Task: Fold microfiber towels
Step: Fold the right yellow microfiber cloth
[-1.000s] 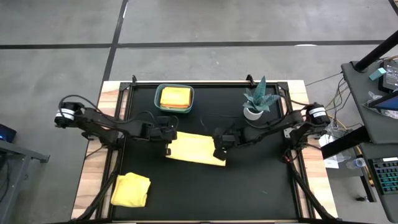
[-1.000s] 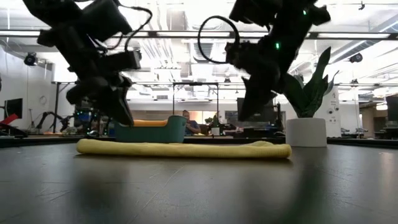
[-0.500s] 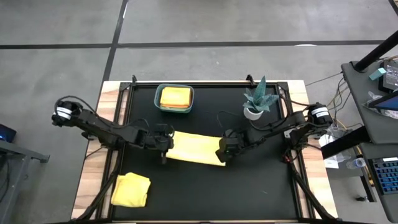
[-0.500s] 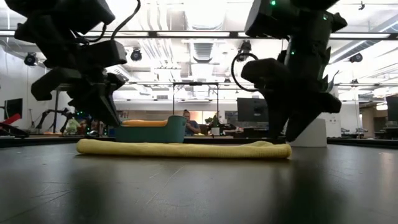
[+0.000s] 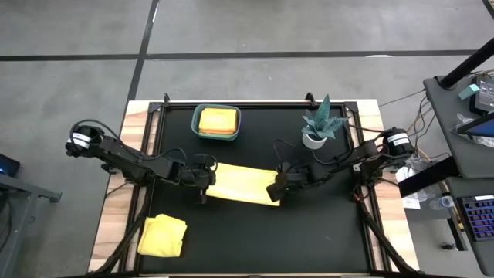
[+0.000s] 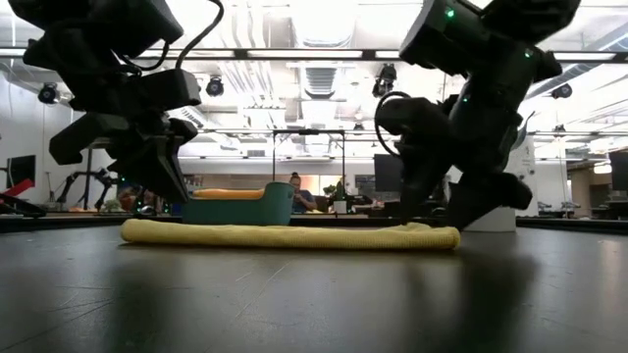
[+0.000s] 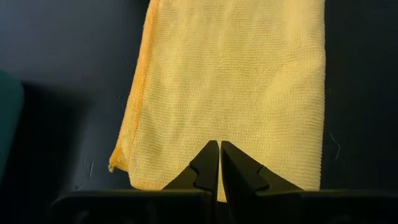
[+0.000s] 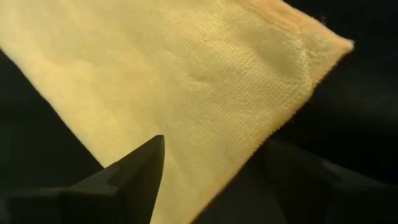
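A yellow microfiber towel [image 5: 243,184] lies folded into a long flat strip on the black mat in the middle of the table. My left gripper [image 7: 219,154] is shut and hovers just above the strip's left end [image 6: 147,231]; the low view shows a gap between the two. My right gripper [image 8: 214,149] is open over the strip's right end [image 8: 292,56], one finger on either side of that end's corner. A second yellow towel [image 5: 164,235] lies crumpled at the near left. An orange towel [image 5: 218,121] lies folded in the teal bin [image 5: 197,127]. My right gripper comes down at a slant onto the towel's right end [image 6: 432,233]. I cannot tell whether its open fingertips [image 6: 410,211] touch the cloth.
A small potted plant [image 5: 320,123] in a white pot stands at the far right, just behind my right arm. The teal bin sits at the far middle. Bare black mat lies along the near edge, to the right of the crumpled towel.
My right gripper has come down toward the towel's right end, rolled about its own axis and opened. My left gripper has shifted a little toward the table's left edge and has stayed shut. The towel has not moved.
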